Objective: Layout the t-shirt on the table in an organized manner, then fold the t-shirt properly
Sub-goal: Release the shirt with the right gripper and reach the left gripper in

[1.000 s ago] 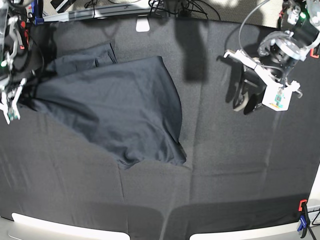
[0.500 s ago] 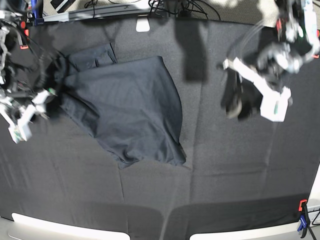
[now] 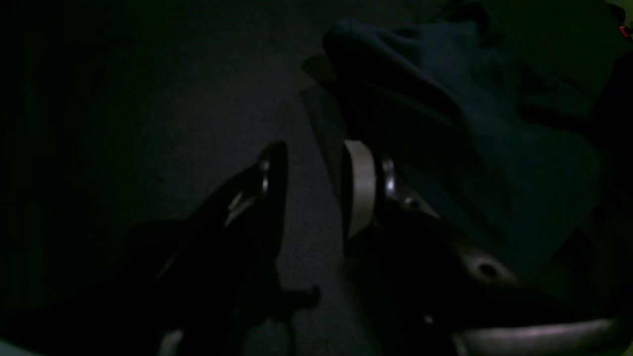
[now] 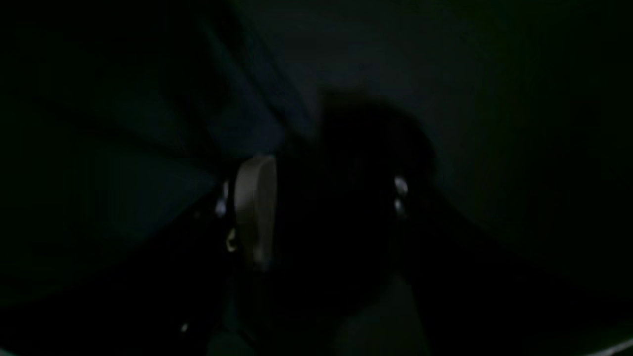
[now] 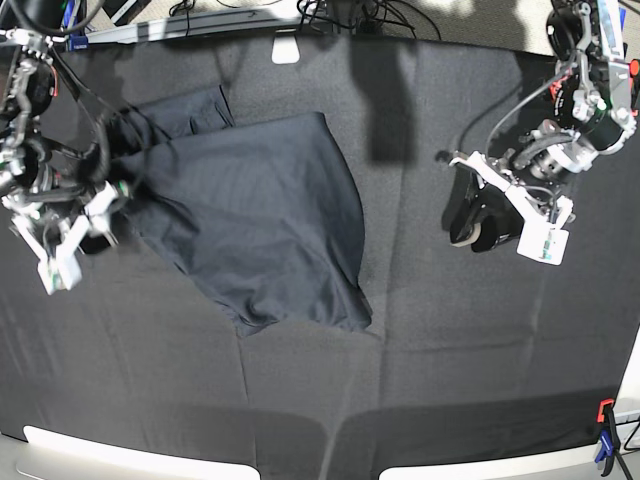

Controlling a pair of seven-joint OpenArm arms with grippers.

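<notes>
1. The t-shirt (image 5: 260, 220) lies rumpled on the table (image 5: 420, 360), left of centre in the base view. It is not spread flat: its broad body runs from the upper middle down to a bunched hem near the table's middle, and a sleeve or folded part pokes out toward the upper left.
2. The shirt's left edge is gathered into a narrow bunch that ends right at the right gripper (image 5: 100, 210).
3. In the base view that gripper sits at the shirt's left tip, touching or just beside the fabric. The right wrist view is very dark; its jaws stand apart, one pale finger pad (image 4: 254, 207) showing, and bluish cloth lies off to the left. I cannot tell whether any fabric is between the jaws.
4. The left gripper (image 5: 480, 215) hangs over bare tablecloth on the table's right side, well apart from the shirt.
5. In the left wrist view the left gripper (image 3: 309, 193) has its jaws parted with only tablecloth in the gap; the shirt (image 3: 474, 128) shows as a bluish heap further off to the upper right.
6. A red-orange clamp (image 5: 605, 412) grips the table's near right corner.
7. Cables and a small white object (image 5: 286, 48) lie at the far edge.
</notes>
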